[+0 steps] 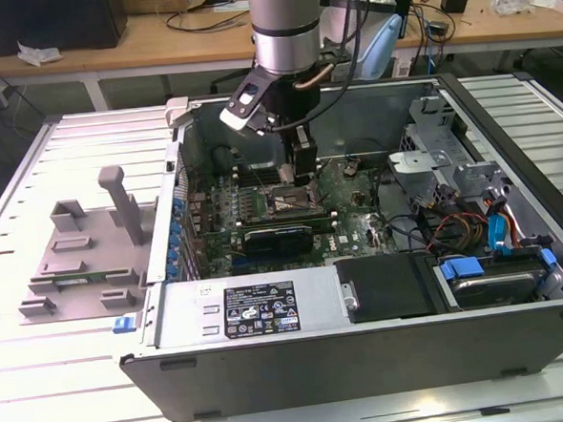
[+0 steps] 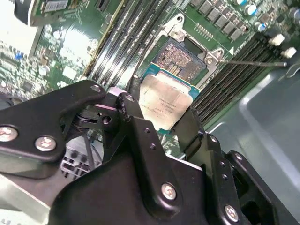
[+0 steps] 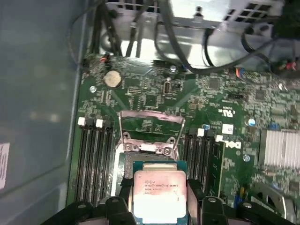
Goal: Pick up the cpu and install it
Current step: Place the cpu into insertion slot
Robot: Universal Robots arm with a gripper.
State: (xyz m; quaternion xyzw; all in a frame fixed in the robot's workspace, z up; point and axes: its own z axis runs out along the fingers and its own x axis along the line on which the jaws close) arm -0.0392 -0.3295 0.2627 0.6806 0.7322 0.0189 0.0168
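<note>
While the arm reaches down into the open computer case, its gripper is clamped on two edges of the cpu, holding the silvery chip just over the open socket between the memory slots.

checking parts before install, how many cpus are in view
1. The cpu is held in the gripper, over the open socket on the motherboard. The socket's visible part is bare; the rest is hidden.

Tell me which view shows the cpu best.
First wrist view: the cpu faces the camera squarely. The second wrist view shows it slanted, partly behind the tool. In the exterior view the tool stands over it.
</note>
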